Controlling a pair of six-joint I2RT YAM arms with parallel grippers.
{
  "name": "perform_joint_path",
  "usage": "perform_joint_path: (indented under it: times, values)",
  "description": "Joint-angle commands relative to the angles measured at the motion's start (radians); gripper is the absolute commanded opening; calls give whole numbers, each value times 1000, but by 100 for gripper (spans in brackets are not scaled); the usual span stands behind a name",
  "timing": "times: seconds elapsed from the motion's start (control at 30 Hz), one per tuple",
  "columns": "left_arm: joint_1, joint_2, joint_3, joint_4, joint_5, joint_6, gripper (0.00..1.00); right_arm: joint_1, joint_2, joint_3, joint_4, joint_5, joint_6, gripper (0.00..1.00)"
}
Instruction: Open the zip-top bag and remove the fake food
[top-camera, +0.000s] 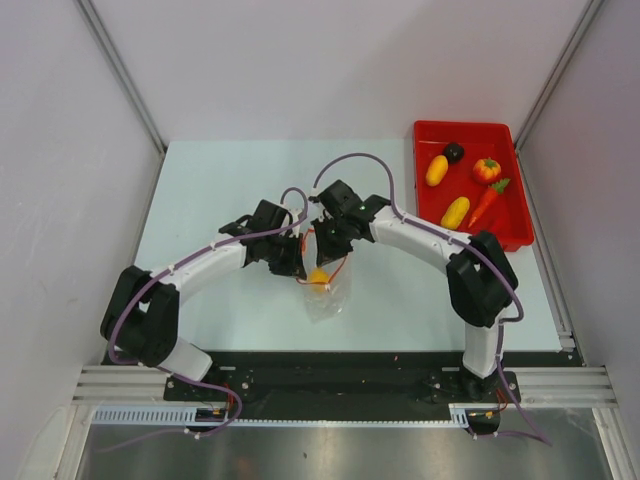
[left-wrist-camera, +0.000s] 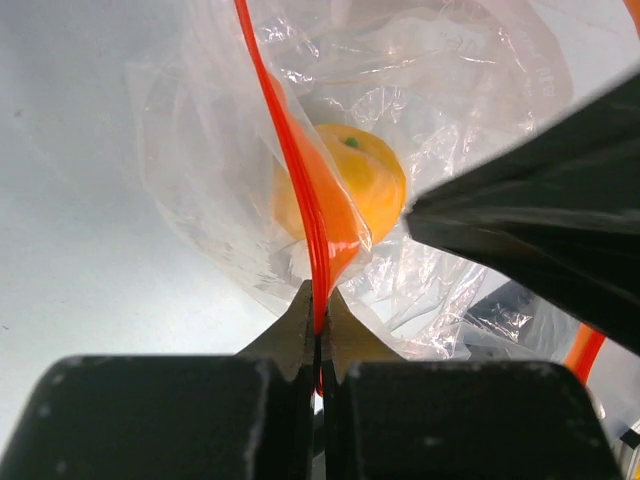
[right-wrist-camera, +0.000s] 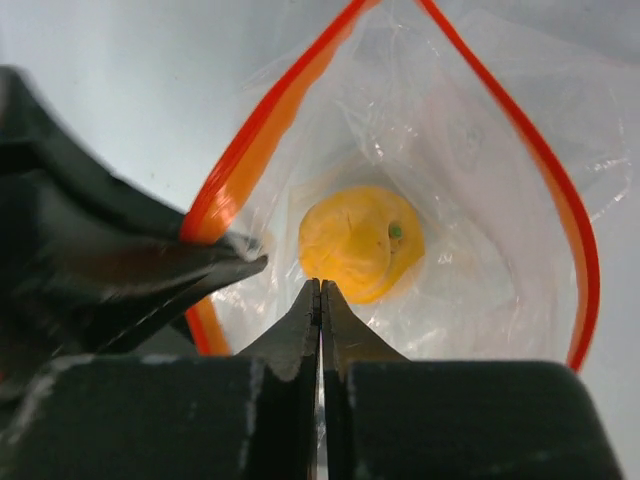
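Note:
The zip-top bag (top-camera: 328, 298) hangs between my two grippers above the table, with its orange-red zip strip (right-wrist-camera: 563, 205) spread into an open loop. One orange fake fruit (right-wrist-camera: 360, 243) with a green dot lies inside it, and also shows in the left wrist view (left-wrist-camera: 368, 188). My left gripper (left-wrist-camera: 320, 312) is shut on the zip strip (left-wrist-camera: 298, 165) at one side of the mouth. My right gripper (right-wrist-camera: 320, 286) is shut just above the open mouth, over the fruit, with nothing visible between its jaws. The other fake food lies in the red tray (top-camera: 466, 128).
The red tray stands at the back right and holds two yellow ovals (top-camera: 436, 170), a dark round piece (top-camera: 453, 152), an orange round fruit (top-camera: 487, 170) and a carrot (top-camera: 488, 201). Grey walls close in the table on both sides. Purple cables loop over both arms.

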Motion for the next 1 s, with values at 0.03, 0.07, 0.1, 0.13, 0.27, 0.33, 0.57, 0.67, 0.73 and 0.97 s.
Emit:
perform_joint_path:
  times: [0.03, 0.07, 0.1, 0.13, 0.27, 0.33, 0.57, 0.67, 0.73, 0.97]
  values:
    - [2, -33, -10, 13, -7, 18, 0, -16, -126, -15, -10, 4, 2, 0]
    - [2, -33, -10, 18, -4, 16, 0, -19, -124, -16, -5, -10, -1, 0]
    - [2, -31, -11, 22, -1, 16, 0, -22, -115, -15, -4, -21, 0, 0]
    - [4, -31, -11, 22, 5, 16, 0, -22, -107, -16, -7, -25, 0, 0]
    - [2, -23, -8, 21, 13, 16, 0, -20, -54, -12, 1, -64, 0, 11]
    - [3, -23, -11, 19, 15, 18, 0, -22, -3, -1, -10, -91, 5, 21]
    - [4, -25, -11, 15, 15, 19, 0, -2, 81, 13, -19, -113, -35, 44]
    - [3, -23, -11, 15, 16, 19, 0, 3, 106, 8, -22, -108, -55, 50]
    - [3, -23, -11, 15, 18, 19, 0, 6, 115, 4, -28, -111, -63, 53]
    - [4, -22, -13, 13, 15, 21, 0, 38, 150, -30, -34, -88, -99, 62]
